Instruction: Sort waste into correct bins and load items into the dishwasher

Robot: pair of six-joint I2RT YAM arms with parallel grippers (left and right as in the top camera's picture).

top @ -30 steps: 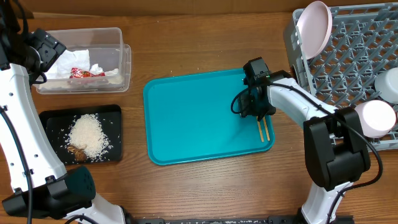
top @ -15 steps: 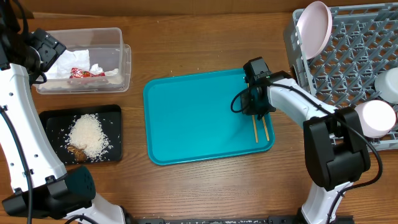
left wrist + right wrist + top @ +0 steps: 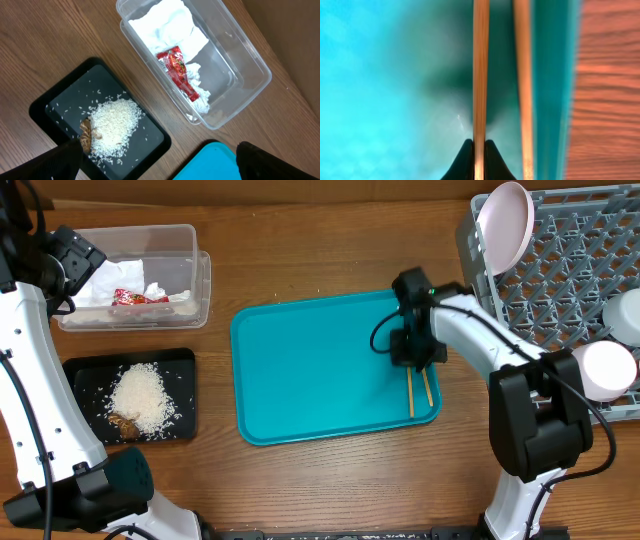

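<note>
Matt wooden chopsticks (image 3: 480,75); smooth tray (image 3: 300,370) (glossy plastic)

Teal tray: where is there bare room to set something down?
The teal tray is bare from its left rim to the right gripper. Its right edge is crowded: the chopsticks lie there, one pinched between the fingers.

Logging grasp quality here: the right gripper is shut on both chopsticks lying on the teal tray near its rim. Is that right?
Not quite. The right gripper is shut on only one chopstick; the second chopstick lies free beside it on the teal tray, nearer the rim. The right wrist view shows this.
</note>
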